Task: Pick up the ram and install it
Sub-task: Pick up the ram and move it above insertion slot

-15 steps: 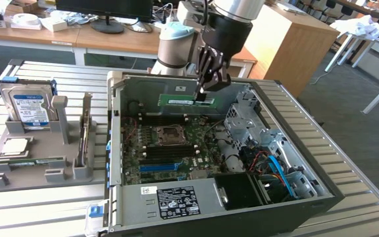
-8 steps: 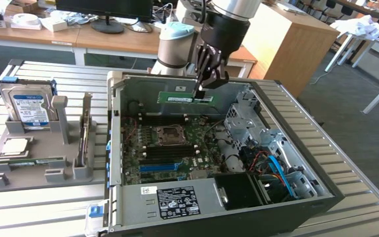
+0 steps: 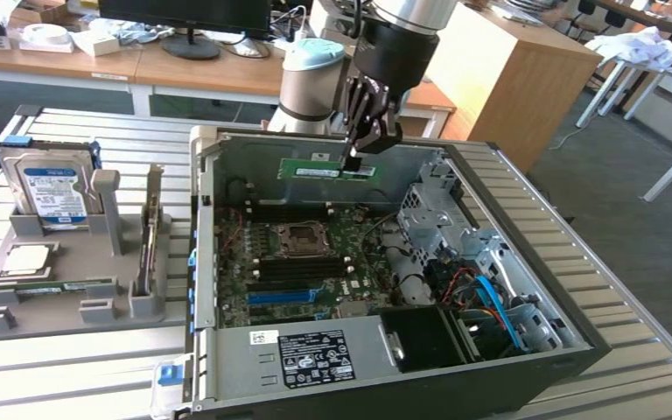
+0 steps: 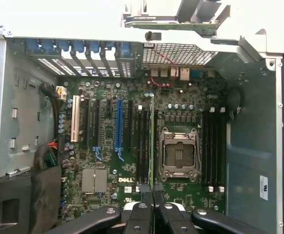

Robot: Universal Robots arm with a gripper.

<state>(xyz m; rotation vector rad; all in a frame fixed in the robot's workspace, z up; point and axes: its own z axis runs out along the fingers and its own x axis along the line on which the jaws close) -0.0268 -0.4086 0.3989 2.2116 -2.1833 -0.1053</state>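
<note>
Pinching ram point(image 3: 318, 169) by its long upper edge — end effector point(image 3: 360, 163) tight on it, well clear of mobo point(image 4: 178, 105) & case point(image 3: 242, 350) edges

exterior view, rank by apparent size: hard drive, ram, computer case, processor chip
1. computer case
2. hard drive
3. ram, long and thin, and processor chip, squarish, look alike in area, so unranked

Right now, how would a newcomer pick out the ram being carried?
Find the open computer case. Over its motherboard the gripper grips the ram, a narrow green stick in mid-air. The other green stick lies on the grey holder.
</note>
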